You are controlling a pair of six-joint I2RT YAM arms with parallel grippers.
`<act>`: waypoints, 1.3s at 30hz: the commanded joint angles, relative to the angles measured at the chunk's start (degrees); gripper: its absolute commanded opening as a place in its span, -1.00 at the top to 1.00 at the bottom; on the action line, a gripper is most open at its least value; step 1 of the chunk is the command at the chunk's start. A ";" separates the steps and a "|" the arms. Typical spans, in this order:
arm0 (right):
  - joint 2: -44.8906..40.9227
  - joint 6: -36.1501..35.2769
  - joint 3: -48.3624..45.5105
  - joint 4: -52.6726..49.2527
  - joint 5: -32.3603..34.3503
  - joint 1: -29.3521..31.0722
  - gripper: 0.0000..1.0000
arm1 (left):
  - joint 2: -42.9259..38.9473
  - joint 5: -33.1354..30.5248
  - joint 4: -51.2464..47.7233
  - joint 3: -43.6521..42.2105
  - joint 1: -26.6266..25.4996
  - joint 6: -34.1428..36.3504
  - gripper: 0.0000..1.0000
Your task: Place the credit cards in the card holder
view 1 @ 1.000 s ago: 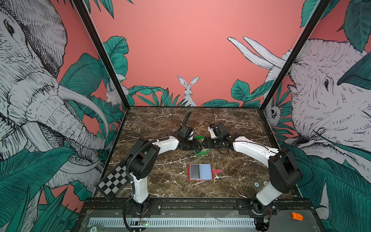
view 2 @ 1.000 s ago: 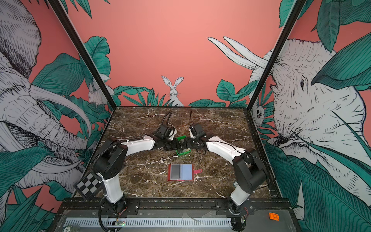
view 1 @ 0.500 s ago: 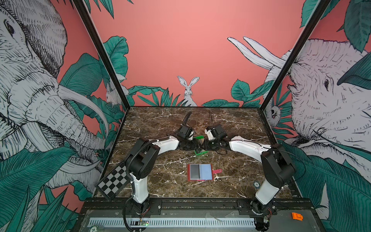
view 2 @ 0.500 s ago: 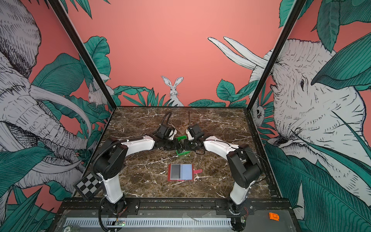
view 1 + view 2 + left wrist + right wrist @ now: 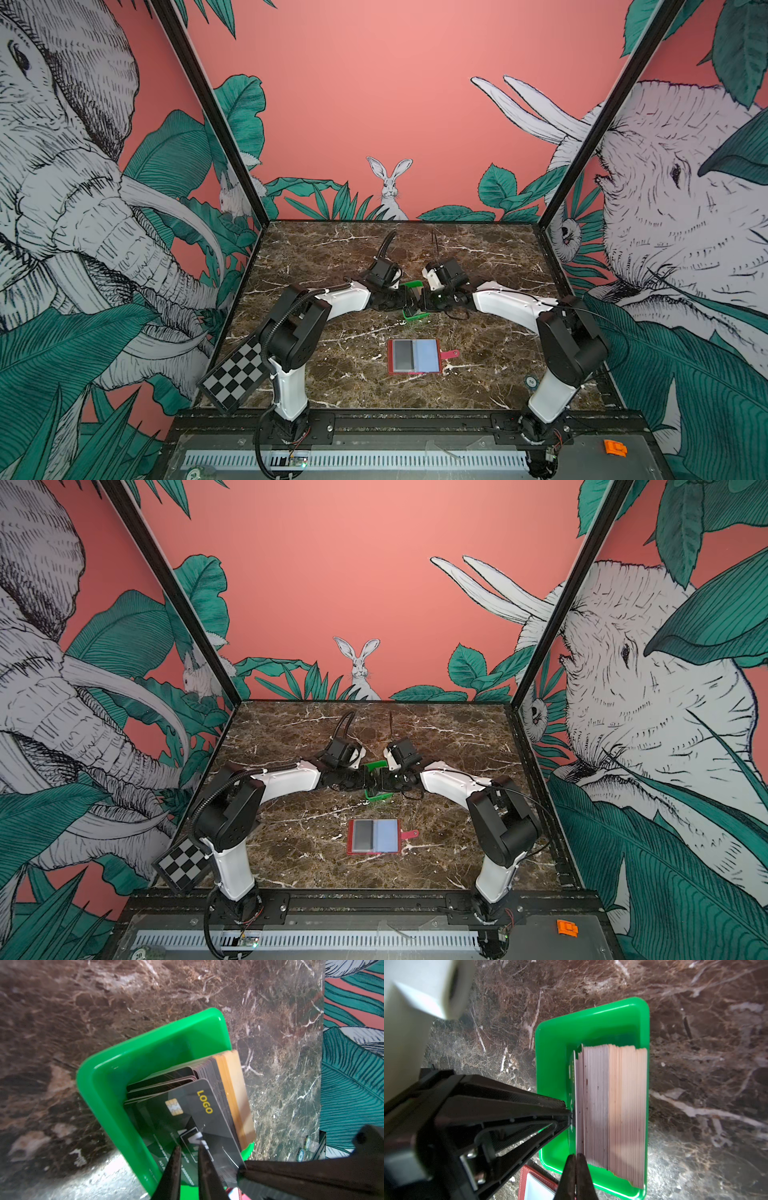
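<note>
The credit cards (image 5: pixel 610 1105) stand on edge as a thick stack in a green tray (image 5: pixel 116 1076), black ones in front and pale ones behind. The front black card (image 5: pixel 187 1109), marked LOGO and VIP, leans away from the stack. My right gripper (image 5: pixel 576 1155) is shut on that card's edge. My left gripper (image 5: pixel 189 1146) rests at the card's face with a narrow gap between its fingers and nothing in it. Both grippers meet over the tray (image 5: pixel 413 286) in both top views. The red card holder (image 5: pixel 415 356) lies open and flat in front of the tray, with its grey and blue pockets up.
A checkerboard plate (image 5: pixel 235 376) leans at the front left beside the left arm's base. A small round token (image 5: pixel 530 381) lies by the right arm's base. Printed walls close the marble table (image 5: pixel 332 257) on three sides. The card holder's snap tab (image 5: pixel 451 354) points right.
The right arm has moved slightly left and down at the tray, and its jaws have gone from open to shut on the front card. The left jaws have parted slightly.
</note>
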 commanded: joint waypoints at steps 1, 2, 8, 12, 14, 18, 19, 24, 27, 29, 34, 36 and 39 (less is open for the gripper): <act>-2.64 0.59 -1.10 0.85 1.54 0.35 1.00 | -2.99 -0.18 0.09 -2.59 -0.03 0.12 0.48; -3.38 0.83 -1.40 0.91 1.80 0.32 1.00 | -4.11 -0.23 0.05 -3.10 -0.03 0.20 0.45; -9.95 3.20 -4.36 2.25 2.26 0.33 1.00 | -12.66 1.22 2.80 -7.97 -0.03 0.37 0.35; -15.03 5.05 -6.73 2.78 3.29 0.46 1.00 | -18.83 2.75 6.52 -12.23 -0.03 -0.53 0.35; -17.78 5.78 -8.10 3.30 3.11 0.42 1.00 | -22.02 3.87 9.33 -14.71 -0.03 -1.09 0.35; -24.33 7.88 -11.18 4.45 2.20 0.49 1.00 | -27.41 7.09 12.29 -17.85 -0.03 -1.54 0.34; -26.15 8.36 -12.05 4.51 2.20 0.51 1.00 | -28.67 8.01 13.09 -18.62 -0.05 -1.81 0.33; -34.95 10.50 -16.41 3.65 3.31 0.74 1.00 | -35.90 9.58 17.50 -24.46 -0.03 -4.12 0.26; -40.14 12.68 -19.75 3.97 3.38 0.90 1.00 | -39.42 10.26 17.06 -26.37 -0.03 -5.28 0.22; -43.31 14.10 -21.97 4.90 3.07 1.00 1.00 | -40.80 12.11 19.47 -27.75 -0.03 -6.73 0.20; -50.27 17.94 -27.15 9.40 -0.10 1.11 1.00 | -42.00 17.55 31.61 -32.66 -0.17 -13.79 -0.05; -52.79 19.31 -28.69 11.06 -1.50 1.18 1.00 | -40.94 20.42 38.68 -34.56 -0.36 -17.71 -0.05; -54.83 20.71 -30.09 12.60 -3.89 1.21 1.00 | -40.58 21.53 43.08 -35.90 -1.45 -19.79 -0.03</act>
